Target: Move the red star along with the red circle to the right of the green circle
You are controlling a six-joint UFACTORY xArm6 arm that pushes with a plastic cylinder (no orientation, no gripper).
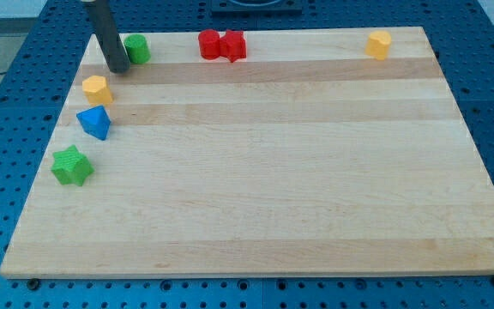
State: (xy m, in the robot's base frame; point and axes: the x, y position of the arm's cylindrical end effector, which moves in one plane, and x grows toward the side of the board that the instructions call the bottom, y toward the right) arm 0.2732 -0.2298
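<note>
The red circle (pixel 208 43) and the red star (pixel 232 45) sit touching each other near the top edge of the wooden board (pixel 264 189), the circle on the left. The green circle (pixel 136 48) sits at the top left, well left of the red pair. My tip (pixel 118 69) rests on the board just left of and slightly below the green circle, close to it; I cannot tell if it touches. The rod rises up to the view's top.
A yellow block (pixel 97 88), a blue block (pixel 94 122) and a green star (pixel 72 165) line the board's left side. Another yellow block (pixel 379 44) sits at the top right. Blue perforated table surrounds the board.
</note>
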